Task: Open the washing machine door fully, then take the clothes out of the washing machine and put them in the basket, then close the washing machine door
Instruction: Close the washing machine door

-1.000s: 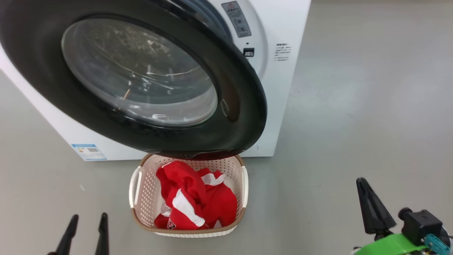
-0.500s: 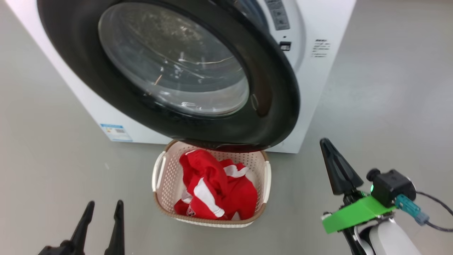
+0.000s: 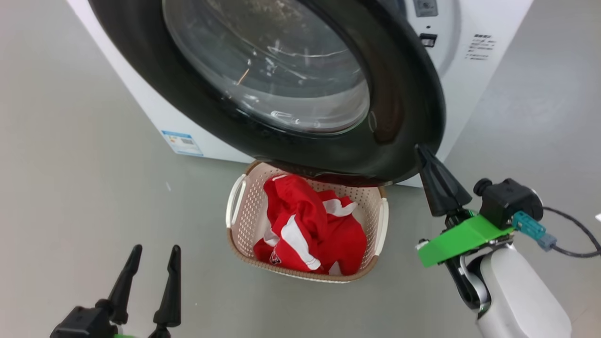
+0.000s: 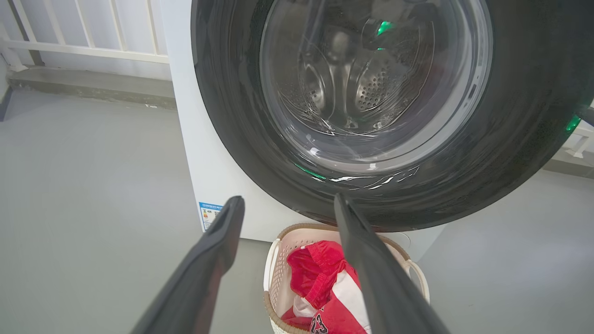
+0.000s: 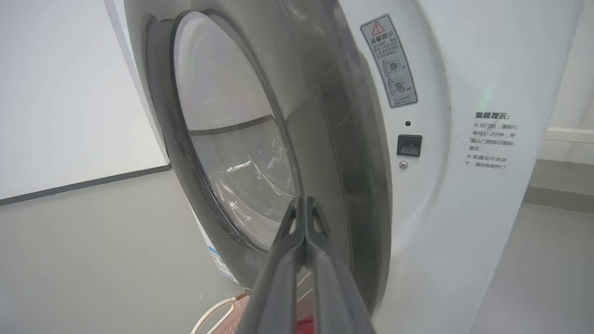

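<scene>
Red clothes (image 3: 312,225) lie in the basket (image 3: 244,220) on the floor (image 3: 70,188), beneath the door (image 3: 404,94) (glossy black, ajar). Right fingers (image 3: 439,185) are clenched together, their tip beside the door's rim; left fingers (image 3: 171,286) are released, empty.

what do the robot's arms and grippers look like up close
Both the left gripper and right gripper have two long, tapering black fingers. Behind the right one sit a bright green bracket, a black camera with a teal plug and dark cable, then a glossy white forearm.
</scene>
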`<state>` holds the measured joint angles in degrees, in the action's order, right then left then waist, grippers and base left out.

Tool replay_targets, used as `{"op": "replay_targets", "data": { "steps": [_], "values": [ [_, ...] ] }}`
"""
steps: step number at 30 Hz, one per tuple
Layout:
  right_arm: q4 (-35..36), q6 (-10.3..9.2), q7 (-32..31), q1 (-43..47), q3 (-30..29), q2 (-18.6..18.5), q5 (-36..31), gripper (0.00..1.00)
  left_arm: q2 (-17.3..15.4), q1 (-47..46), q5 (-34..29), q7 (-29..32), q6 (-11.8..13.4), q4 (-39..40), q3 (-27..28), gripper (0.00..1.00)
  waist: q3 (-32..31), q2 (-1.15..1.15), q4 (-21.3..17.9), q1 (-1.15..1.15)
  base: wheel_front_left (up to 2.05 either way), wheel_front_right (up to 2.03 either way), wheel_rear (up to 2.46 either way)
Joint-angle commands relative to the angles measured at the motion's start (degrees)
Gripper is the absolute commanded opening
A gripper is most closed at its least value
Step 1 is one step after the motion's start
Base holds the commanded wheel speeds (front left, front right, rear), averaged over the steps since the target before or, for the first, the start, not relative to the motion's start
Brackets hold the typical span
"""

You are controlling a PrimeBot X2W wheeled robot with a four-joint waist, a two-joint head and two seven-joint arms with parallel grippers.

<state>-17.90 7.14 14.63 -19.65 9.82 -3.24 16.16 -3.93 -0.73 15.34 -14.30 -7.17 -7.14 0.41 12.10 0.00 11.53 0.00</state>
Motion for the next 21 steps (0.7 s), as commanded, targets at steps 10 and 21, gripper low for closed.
{"op": "replay_targets", "data": {
  "steps": [10,21],
  "values": [
    [0.01,0.35,0.37,-5.38,-0.81,0.36,0.18,0.00,-0.26,-3.04,0.20,-0.70,-0.32,1.63,1.14,1.00,2.41,0.00,1.49,0.00,0.00,0.00,0.00],
    [0.41,0.35,0.37,-9.52,-4.56,0.36,-0.67,0.00,-0.37,-5.55,0.54,-0.70,-0.32,1.91,0.03,1.00,5.47,0.00,2.02,0.00,0.00,0.00,0.00]
  ]
}}
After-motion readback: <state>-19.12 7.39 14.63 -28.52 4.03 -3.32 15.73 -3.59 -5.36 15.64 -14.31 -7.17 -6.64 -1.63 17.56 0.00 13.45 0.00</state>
